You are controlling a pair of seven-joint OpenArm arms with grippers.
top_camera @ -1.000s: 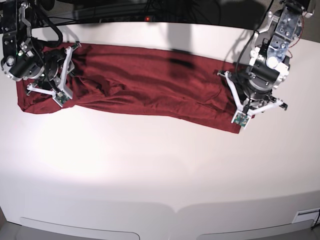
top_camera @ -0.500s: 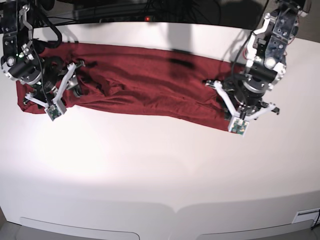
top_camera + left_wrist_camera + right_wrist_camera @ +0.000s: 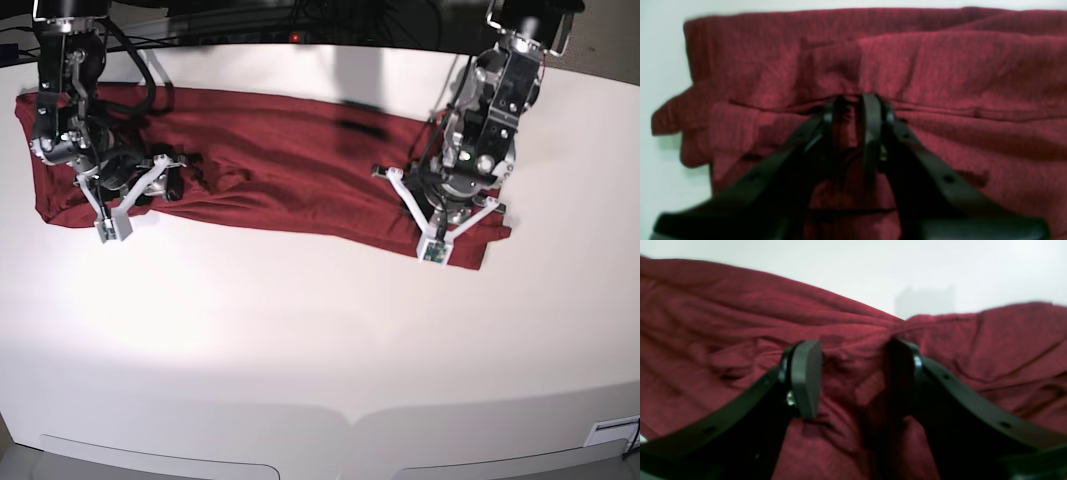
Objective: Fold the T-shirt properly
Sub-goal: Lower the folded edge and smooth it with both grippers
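The T-shirt (image 3: 290,165) is thin knit cloth, matt and softly heathered in dark red, creased into limp folds. The fingers (image 3: 805,376) look like matt black plastic with small shiny metal screws. White plastic struts brace each wrist. The surface (image 3: 320,340) is smooth, off-white, with a faint sheen.

table (image 3: 300,330): white, smooth | cables (image 3: 330,20): dark, behind far edge, possibly with a red light
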